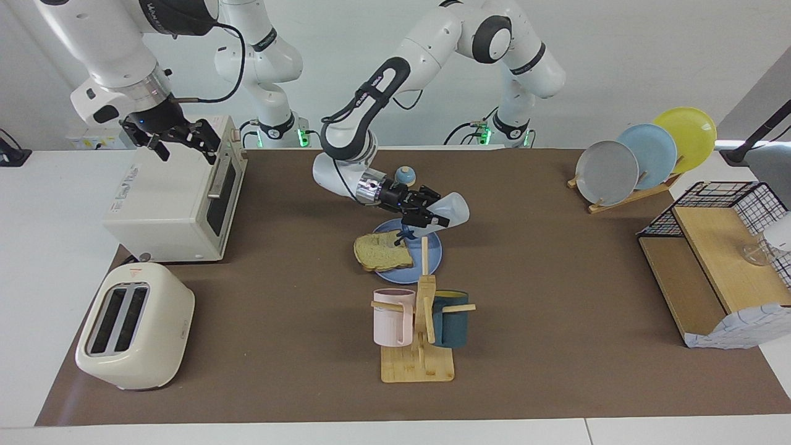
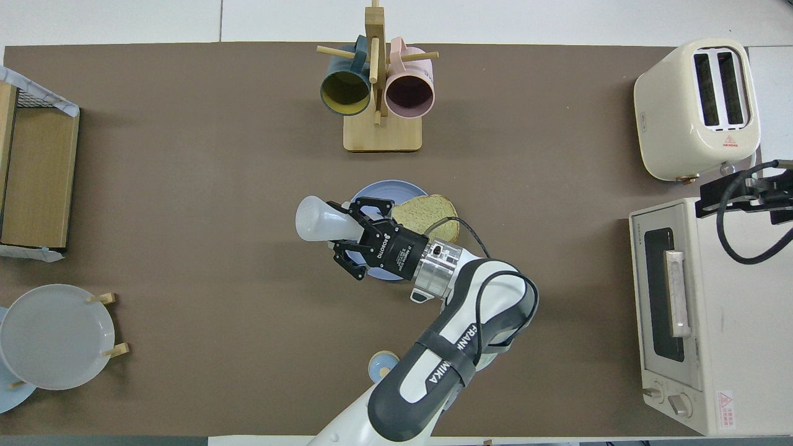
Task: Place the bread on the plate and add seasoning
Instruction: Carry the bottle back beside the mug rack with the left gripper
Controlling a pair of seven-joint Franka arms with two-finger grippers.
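The blue plate [image 1: 434,254] [image 2: 379,188] lies mid-table. The bread [image 1: 383,252] [image 2: 429,214] lies on it, overhanging the rim toward the right arm's end. My left gripper [image 1: 426,216] [image 2: 357,239] is over the plate, shut on the seasoning bottle [image 1: 452,210] [image 2: 316,220]. The bottle is tipped over, its wide white end pointing out past the plate's rim, away from the bread. My right gripper [image 1: 180,141] [image 2: 734,189] waits open and empty above the toaster oven [image 1: 173,204].
A mug rack [image 1: 420,321] with a pink and a teal mug stands just farther from the robots than the plate. A small bell [image 1: 405,176] is nearer the robots. A toaster [image 1: 133,324], an upright plate rack [image 1: 642,157] and a wire shelf [image 1: 717,259] line the table ends.
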